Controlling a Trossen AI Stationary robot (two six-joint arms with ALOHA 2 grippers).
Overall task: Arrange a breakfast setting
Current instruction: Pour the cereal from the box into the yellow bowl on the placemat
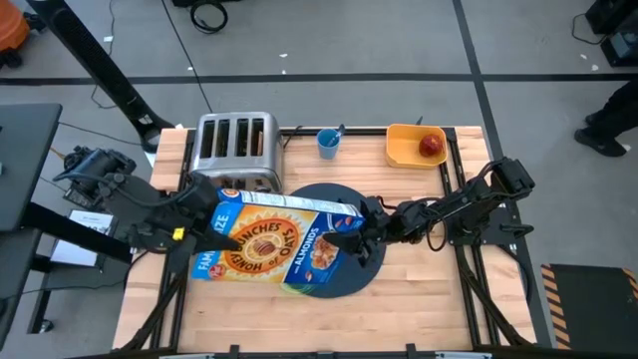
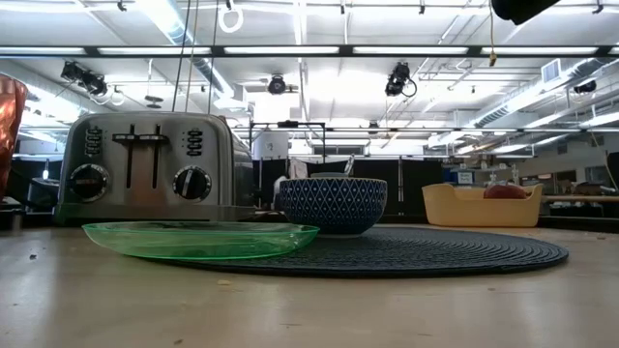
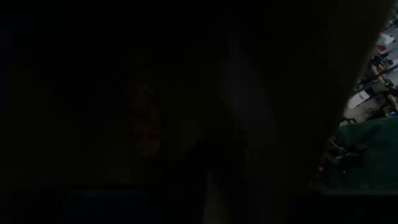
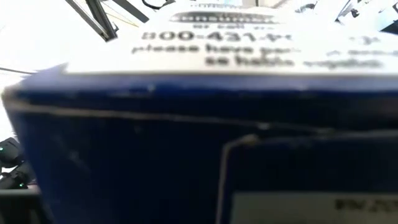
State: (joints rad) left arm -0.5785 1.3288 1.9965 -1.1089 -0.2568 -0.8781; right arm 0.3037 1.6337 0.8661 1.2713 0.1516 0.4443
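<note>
A blue and yellow cereal box lies on its side in the air over the dark-navy mat, between my two grippers. My left gripper is at its left end and my right gripper at its right, closed end. The box does not show in the low view. There the patterned blue bowl stands on the mat, and the green plate lies on the mat's edge. The red apple lies in the yellow bin. The left wrist view is dark. My left gripper holds the box's left end, coming level from the table's left side; the box itself hides how the fingers sit. My right gripper is on the box's right end, coming level from the table's right. The box is lifted clear and lies roughly level.
A silver toaster stands at the far left, and a small blue cup beside it at the far edge. An orange-brown tumbler shows at the low view's left edge. Bare wood lies along the near edge.
</note>
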